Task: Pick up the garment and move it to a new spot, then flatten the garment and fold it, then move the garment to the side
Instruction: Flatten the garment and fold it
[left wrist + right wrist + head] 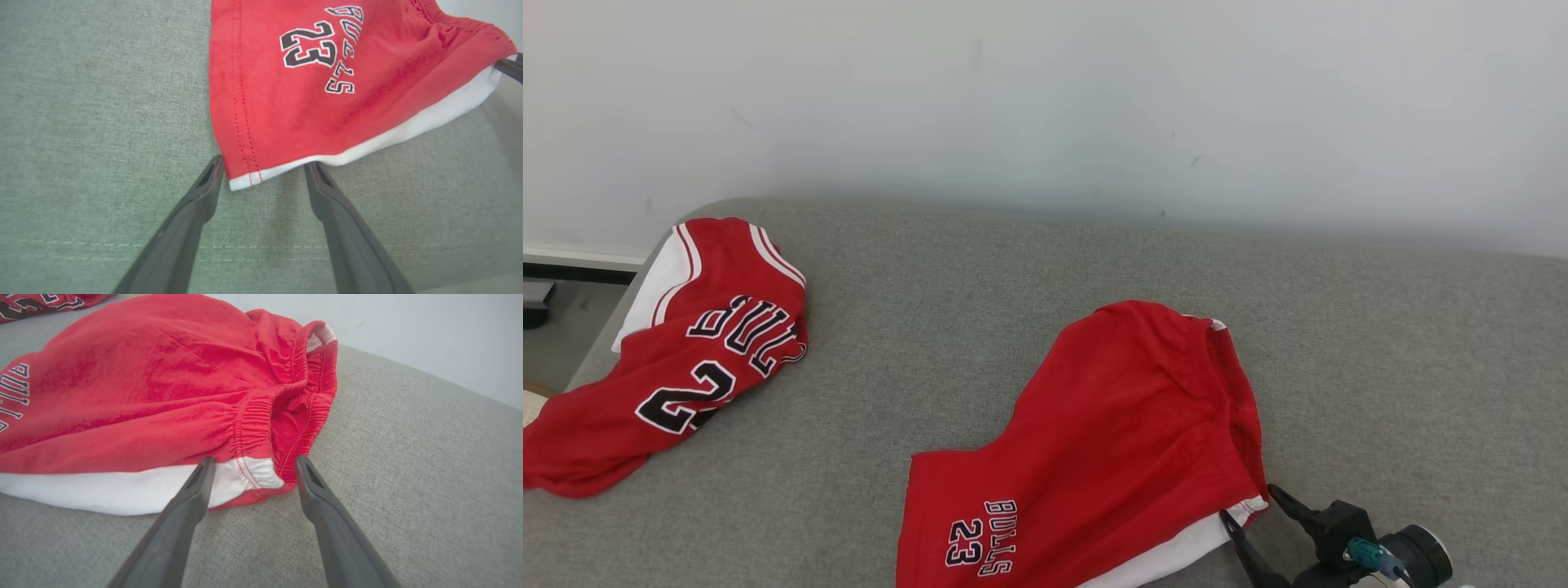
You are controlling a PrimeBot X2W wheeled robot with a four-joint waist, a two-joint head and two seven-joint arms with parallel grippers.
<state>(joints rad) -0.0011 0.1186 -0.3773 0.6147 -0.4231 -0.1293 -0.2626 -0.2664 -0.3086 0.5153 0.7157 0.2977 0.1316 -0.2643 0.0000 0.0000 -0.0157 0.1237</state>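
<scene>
Presently | red shorts (1111,425) are seen lying on the grey fabric surface (1380,367), well apart from a red jersey (686,359) at its left end | left pincer (265,171) is held apart, the hem corner between its tips | right pincer (254,465) is held apart at the waistband corner, nothing clamped

Lower right of head view: right gripper (1247,501), two slim black fingers on a black block (1335,523), teal connector (1372,555), black cylindrical wrist (1423,555). Left wrist view: left gripper (264,162), dark grey tapering fingers slotted near tips.
</scene>
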